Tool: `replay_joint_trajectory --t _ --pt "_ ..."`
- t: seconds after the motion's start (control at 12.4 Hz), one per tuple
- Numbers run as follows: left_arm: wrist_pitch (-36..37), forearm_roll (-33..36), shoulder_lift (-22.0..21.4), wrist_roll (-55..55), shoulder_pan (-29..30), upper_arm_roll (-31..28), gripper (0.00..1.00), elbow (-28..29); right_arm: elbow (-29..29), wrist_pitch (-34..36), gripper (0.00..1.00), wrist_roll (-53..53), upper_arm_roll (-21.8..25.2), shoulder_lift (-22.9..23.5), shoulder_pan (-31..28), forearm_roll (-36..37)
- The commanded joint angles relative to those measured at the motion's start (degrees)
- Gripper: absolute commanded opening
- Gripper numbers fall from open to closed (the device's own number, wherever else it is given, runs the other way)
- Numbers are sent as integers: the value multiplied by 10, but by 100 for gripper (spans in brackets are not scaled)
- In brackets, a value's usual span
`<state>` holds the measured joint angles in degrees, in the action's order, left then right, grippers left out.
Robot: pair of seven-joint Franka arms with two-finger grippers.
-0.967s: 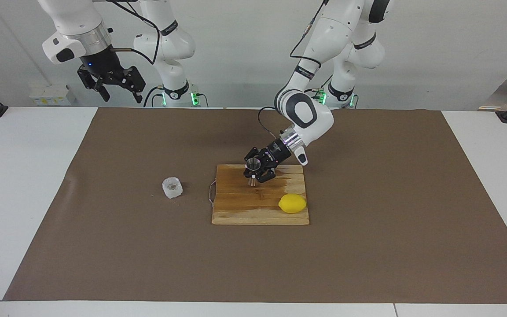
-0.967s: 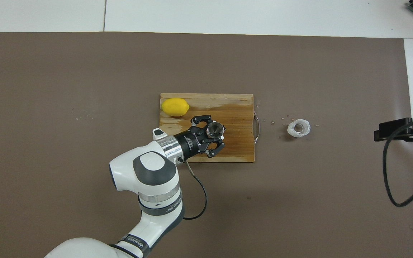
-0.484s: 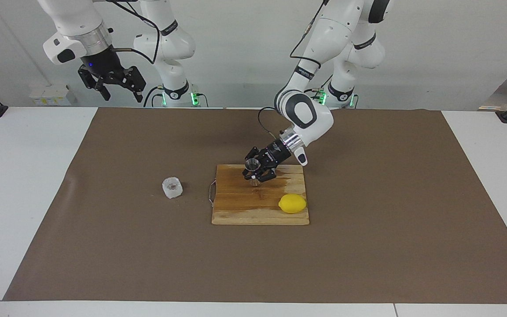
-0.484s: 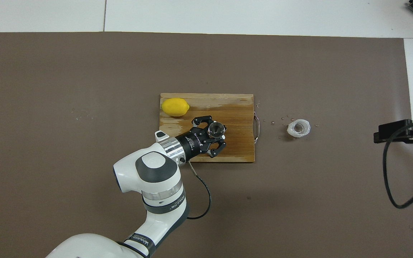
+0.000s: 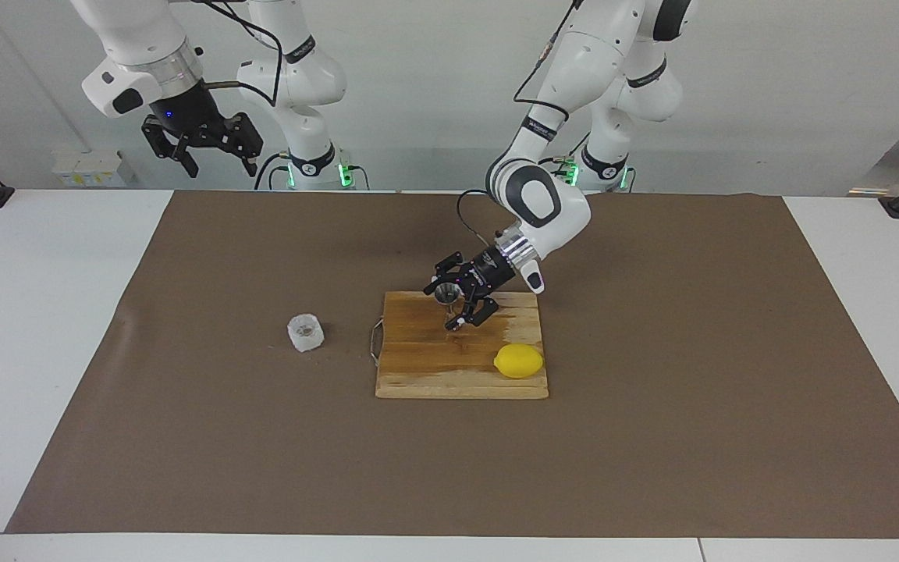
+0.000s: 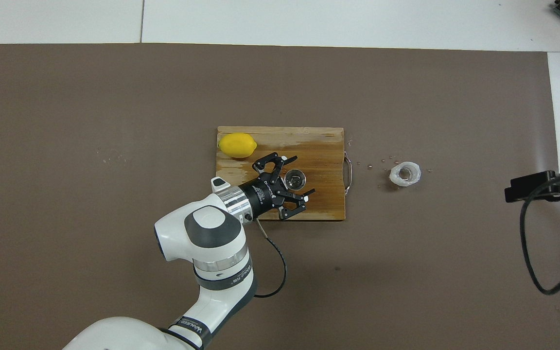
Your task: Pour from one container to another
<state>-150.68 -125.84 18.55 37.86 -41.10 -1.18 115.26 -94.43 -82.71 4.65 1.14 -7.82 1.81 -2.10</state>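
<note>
The small steel hourglass jigger (image 5: 446,300) (image 6: 295,179) stands upright on the wooden cutting board (image 5: 434,375) (image 6: 321,141), on the half nearer the robots. My left gripper (image 5: 447,305) (image 6: 302,175) is low over the board and open, one finger on each side of the jigger and gripping nothing. The translucent whitish cup (image 5: 305,332) (image 6: 405,174), with something brownish inside, sits on the brown mat beside the board's handle, toward the right arm's end. My right gripper (image 5: 219,165) hangs open and empty, high above the table's edge at that end.
A yellow lemon (image 5: 519,361) (image 6: 237,145) lies on the board's corner farthest from the robots, toward the left arm's end. The board has a darker wet patch. Small droplets (image 6: 382,163) dot the mat between board and cup. A dark cable loops off the right arm (image 6: 533,180).
My left gripper was shut on the jigger and has opened, leaving it standing on the board. The right gripper has turned a little.
</note>
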Motion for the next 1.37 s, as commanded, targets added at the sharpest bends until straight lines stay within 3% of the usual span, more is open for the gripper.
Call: replay_joint_trajectory --t 0.0,0.16,0.56,0.97,1.29 --pt "-1 22 -20 -5 -2 -9 100 -3 -8 2 100 163 -3 -9 -13 4" --pt "-2 34 -32 -5 -1 -9 100 5 -14 -1 100 296 -3 -9 -30 4" --pt "-25 103 -64 1 -5 -9 100 13 -71 -140 100 697 -2 -6 -69 4" --pt "-25 232 -89 1 -4 -9 100 15 -129 -249 100 852 -3 7 -71 -39" --pt "-19 342 -105 1 -2 -10 100 23 -128 -262 100 977 -3 110 -117 -175"
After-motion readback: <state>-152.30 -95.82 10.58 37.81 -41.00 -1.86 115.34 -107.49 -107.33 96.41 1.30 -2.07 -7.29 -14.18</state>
